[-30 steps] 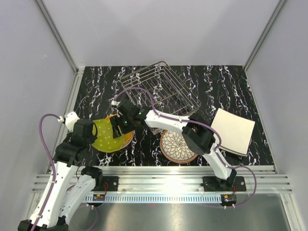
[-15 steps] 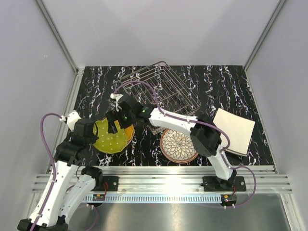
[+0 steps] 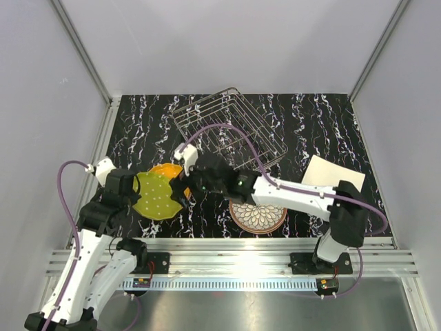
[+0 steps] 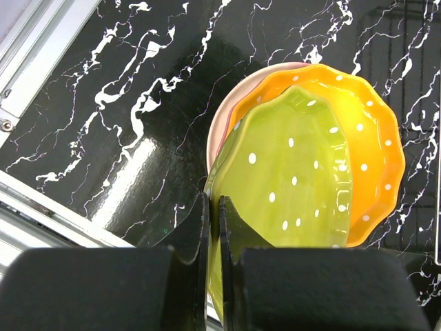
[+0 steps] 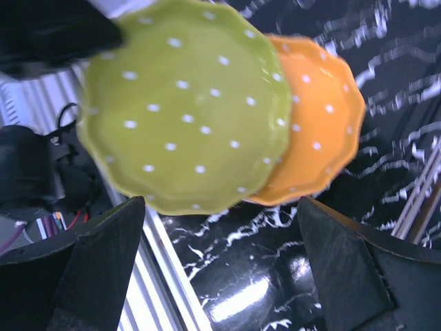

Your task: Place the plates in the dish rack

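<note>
My left gripper (image 3: 138, 195) is shut on the left rim of the lime-green scalloped plate (image 3: 158, 196) and holds it tilted above the stack; in the left wrist view the fingers (image 4: 204, 227) pinch the plate's edge (image 4: 289, 179). Under it lie the orange plate (image 4: 375, 131) and a pink one (image 4: 219, 131). My right gripper (image 3: 187, 183) is open and empty, just right of the green plate (image 5: 182, 103) and the orange plate (image 5: 317, 117), with its jaws spread wide (image 5: 220, 265). The wire dish rack (image 3: 231, 127) stands behind.
A brown-rimmed petal plate (image 3: 256, 219) lies at the front middle, partly under my right forearm. Cream squarish plates (image 3: 329, 174) lie at the right. The metal rail (image 3: 227, 247) runs along the near edge; grey walls enclose the table.
My right gripper has risen and opened wider, and its elbow has swung out to the right. The left gripper still holds the green plate in about the same place.
</note>
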Robot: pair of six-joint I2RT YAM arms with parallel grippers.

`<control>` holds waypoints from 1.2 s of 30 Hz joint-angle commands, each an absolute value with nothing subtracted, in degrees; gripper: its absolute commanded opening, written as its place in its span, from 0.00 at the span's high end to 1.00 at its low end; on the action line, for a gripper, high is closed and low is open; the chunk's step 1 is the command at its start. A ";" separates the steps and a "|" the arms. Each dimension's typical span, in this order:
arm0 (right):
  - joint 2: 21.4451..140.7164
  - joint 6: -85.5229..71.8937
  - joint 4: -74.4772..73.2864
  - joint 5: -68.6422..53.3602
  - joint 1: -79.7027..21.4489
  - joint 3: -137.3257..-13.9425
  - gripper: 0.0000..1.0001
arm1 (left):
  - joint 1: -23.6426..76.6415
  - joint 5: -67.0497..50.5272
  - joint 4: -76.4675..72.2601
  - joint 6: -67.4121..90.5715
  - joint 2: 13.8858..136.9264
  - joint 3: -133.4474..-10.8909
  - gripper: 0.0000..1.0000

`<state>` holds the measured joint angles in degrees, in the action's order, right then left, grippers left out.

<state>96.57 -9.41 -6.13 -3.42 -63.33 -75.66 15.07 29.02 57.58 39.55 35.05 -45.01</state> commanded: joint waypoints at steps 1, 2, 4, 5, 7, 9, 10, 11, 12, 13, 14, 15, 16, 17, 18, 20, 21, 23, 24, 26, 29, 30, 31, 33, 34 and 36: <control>92.90 -0.36 2.81 5.52 -70.21 -71.82 0.00 | 15.29 28.65 51.59 40.78 35.42 -49.39 1.00; 92.81 -0.35 4.29 7.10 -71.09 -71.28 0.00 | 15.29 28.57 51.59 40.96 35.68 -49.57 1.00; 93.60 1.67 6.41 9.57 -74.16 -70.14 0.00 | 15.29 28.21 51.42 41.04 35.86 -49.66 1.00; 94.21 2.19 8.68 10.19 -75.22 -69.96 0.00 | 15.29 28.04 51.50 41.04 35.95 -49.66 1.00; 96.84 4.82 10.01 9.41 -77.50 -70.40 0.00 | 15.29 27.25 51.15 40.87 36.03 -50.01 1.00; 99.04 7.46 11.07 11.50 -78.74 -71.36 0.00 | 15.29 26.72 51.41 40.78 36.30 -50.53 1.00; 101.05 8.34 11.51 12.30 -79.62 -72.41 0.01 | 15.29 26.54 51.42 40.69 36.39 -50.71 1.00; 101.94 9.31 12.30 14.13 -79.80 -73.03 0.00 | 15.29 26.19 51.59 40.61 36.39 -50.89 1.00; 102.82 9.66 12.74 14.93 -80.07 -73.56 0.00 | 15.29 26.19 51.68 40.61 36.39 -50.89 1.00; 104.49 9.93 13.09 15.64 -80.07 -74.78 0.00 | 15.29 26.02 51.77 40.52 36.47 -51.06 1.00; 105.28 10.37 13.88 16.25 -80.24 -75.32 0.00 | 15.29 25.84 51.68 40.43 36.39 -51.06 1.00; 105.99 10.63 14.15 16.69 -80.42 -76.45 0.00 | 15.29 25.67 51.59 40.34 36.47 -51.06 1.00; 107.56 10.63 14.32 16.96 -80.42 -77.07 0.00 | 15.29 25.58 51.50 40.17 36.47 -51.15 1.00; 108.19 10.72 14.24 17.22 -80.51 -77.69 0.00 | 15.29 25.49 51.68 40.17 36.74 -51.33 1.00; 108.98 11.07 14.24 17.75 -80.86 -78.91 0.00 | 15.29 25.40 51.68 40.17 36.83 -51.33 1.00; 111.44 11.34 14.50 21.42 -81.21 -80.15 0.00 | 15.29 25.14 51.77 40.08 37.00 -51.50 1.00; 112.32 11.77 14.50 23.36 -81.65 -81.72 0.00 | 15.29 24.79 51.94 40.08 37.09 -51.59 1.00; 115.39 12.82 14.76 31.58 -82.09 -83.49 0.00 | 15.29 24.35 51.85 40.17 37.00 -51.50 1.00; 116.44 13.44 14.59 34.25 -82.79 -85.41 0.00 | 15.29 24.00 51.94 40.25 37.00 -51.76 1.00; 118.82 15.63 16.24 40.04 -83.32 -86.13 0.00 | 15.29 23.82 52.29 41.31 36.91 -52.29 1.00; 120.14 16.00 19.15 44.11 -83.58 -86.22 0.08 | 15.29 22.42 52.03 41.40 37.00 -53.43 1.00; 120.15 16.00 20.12 44.64 -83.58 -85.79 0.17 | 15.29 22.15 52.03 41.40 37.09 -53.79 1.00; 119.97 16.08 20.82 44.91 -83.58 -85.52 0.21 | 15.29 21.97 52.12 41.31 37.26 -53.96 1.00; 120.06 16.08 21.53 45.00 -83.58 -85.69 0.31 | 15.29 21.36 52.47 41.57 37.27 -54.58 1.00; 119.97 16.00 21.01 45.26 -83.50 -85.87 0.41 | 15.29 21.18 52.64 41.75 37.27 -54.75 1.00; 119.97 15.82 20.92 46.14 -83.76 -86.04 0.52 | 15.29 20.57 52.65 41.84 37.09 -54.93 1.00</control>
<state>120.20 15.77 16.32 40.16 -84.18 -84.05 15.07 22.90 56.99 40.45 37.95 -50.50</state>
